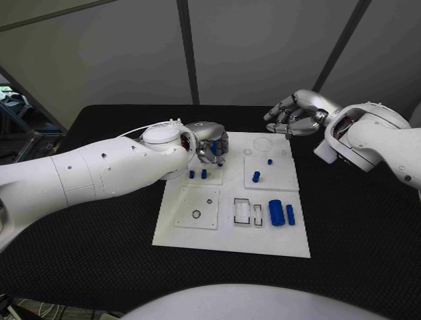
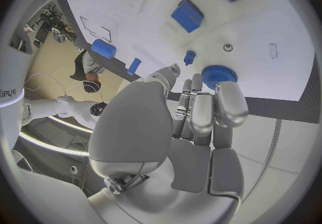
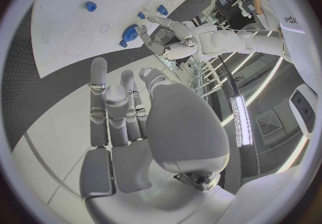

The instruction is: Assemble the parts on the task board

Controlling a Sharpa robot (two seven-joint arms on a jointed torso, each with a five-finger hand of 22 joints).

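Left hand [image 2: 195, 111] at blue gear [image 2: 219, 75]; right hand [image 3: 127, 111] empty.

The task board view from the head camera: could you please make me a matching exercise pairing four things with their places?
Things:
1. left hand
2. right hand
3. large blue cylinder
4. blue gear

Places:
A. lying on the near right part of the task board
B. by the board's far right corner, holding nothing
C. at the left hand's fingertips
D. over the board's far left part

Pairs: 1-D, 2-B, 3-A, 4-C
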